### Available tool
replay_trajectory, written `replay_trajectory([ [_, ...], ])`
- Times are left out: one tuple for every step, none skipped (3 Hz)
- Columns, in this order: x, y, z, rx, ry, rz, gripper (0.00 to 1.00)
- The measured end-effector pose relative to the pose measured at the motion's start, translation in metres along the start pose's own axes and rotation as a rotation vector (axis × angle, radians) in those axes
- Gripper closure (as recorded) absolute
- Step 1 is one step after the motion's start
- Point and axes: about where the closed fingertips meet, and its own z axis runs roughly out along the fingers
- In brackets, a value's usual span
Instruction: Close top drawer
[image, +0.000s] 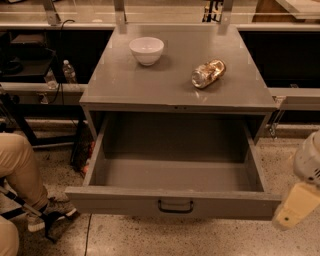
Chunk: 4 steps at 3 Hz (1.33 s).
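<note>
The top drawer (175, 202) is a wide, deep grey metal drawer, pulled far out of the cabinet and empty inside. Its flat front panel has a small black bail handle (175, 206) at centre. My gripper (294, 206) shows as a cream-coloured part at the lower right, just right of the drawer front's right end and level with the panel. It holds nothing that I can see.
On the grey cabinet top (125, 80) stand a white bowl (146, 50) and a shiny can lying on its side. A seated person's leg and shoe (25, 175) are at the left. Dark shelving with a water bottle (69, 72) stands behind at the left.
</note>
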Motion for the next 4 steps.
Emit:
replay_trajectory([
  [0.004,0.023,0.063,-0.013,0.005,0.126,0.45],
  [0.006,0.031,0.097,-0.03,0.004,0.196,0.7],
  [0.004,0.025,0.124,-0.014,-0.028,0.257,0.98],
  [-0.005,0.013,0.137,0.019,-0.086,0.292,1.0],
])
